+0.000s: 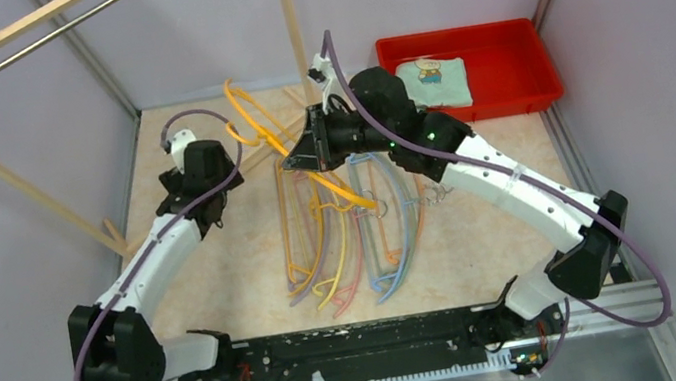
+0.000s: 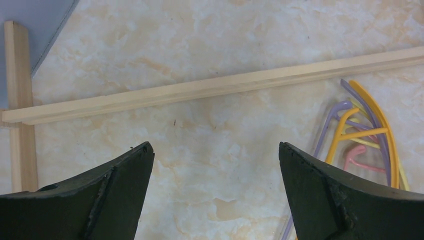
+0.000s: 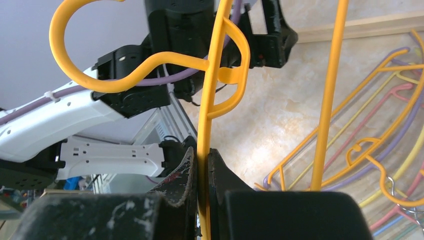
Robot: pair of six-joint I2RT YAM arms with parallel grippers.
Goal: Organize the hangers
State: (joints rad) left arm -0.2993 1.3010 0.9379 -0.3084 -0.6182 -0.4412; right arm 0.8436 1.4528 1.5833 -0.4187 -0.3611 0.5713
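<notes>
Yellow plastic sits pinched between the closed jaws of the right gripper (image 3: 202, 162): it clamps one thin bar of a yellow hanger (image 3: 216, 60). That hanger is lifted off the surface and slants over the middle of the table (image 1: 226, 278), its curled hook pointing toward the left arm. Just beneath and to the near side of it, the other hangers (image 1: 378, 245) lie flat in a loose overlapping pile at the middle of the marbled surface. They show in orange, yellow, pink, purple and blue, with their curved shoulders bunched toward the near edge. The left gripper (image 2: 215, 150) hangs over bare surface toward the left edge with its jaws spread wide and nothing between them. A pale wooden slat (image 2: 215, 86) of the rack lies on the surface beyond its fingertips, and the ends of a few hangers show to its right. At the far right corner stands a red tray (image 1: 503, 32) holding a folded cloth (image 1: 435, 81).
</notes>
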